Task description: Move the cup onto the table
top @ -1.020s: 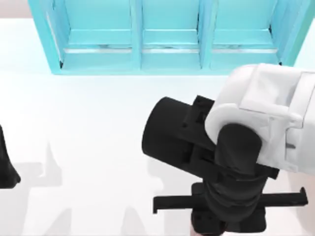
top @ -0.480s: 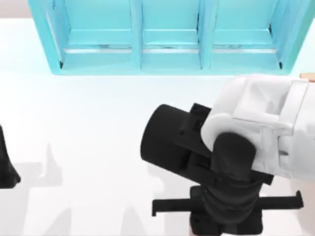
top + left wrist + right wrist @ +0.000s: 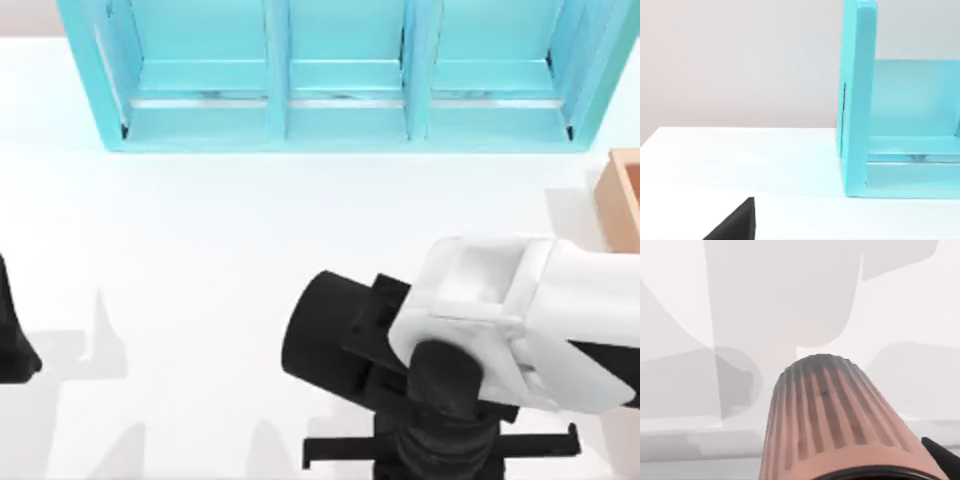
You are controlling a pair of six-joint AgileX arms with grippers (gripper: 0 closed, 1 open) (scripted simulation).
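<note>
The cup [image 3: 835,415], pinkish-brown with fine vertical ribs, hangs in my right gripper above the white table [image 3: 790,300], and its grey shadow lies on the surface below. In the top view my right gripper [image 3: 437,462] sits at the bottom edge, right of centre. It points down under its black wrist and white forearm, which hide the cup there. A black fingertip [image 3: 946,456] shows beside the cup's rim. My left gripper [image 3: 12,340] is parked at the table's [image 3: 200,250] left edge.
A turquoise three-bay shelf unit [image 3: 340,80] spans the back of the table, and the left wrist view shows its end wall [image 3: 857,100]. A tan wooden box [image 3: 620,195] stands at the right edge. Open white surface lies between the shelf and my right arm.
My right arm has drawn back toward the table's front edge with the cup, lowering in the picture. This uncovered the wooden box at the right. The left arm has not moved.
</note>
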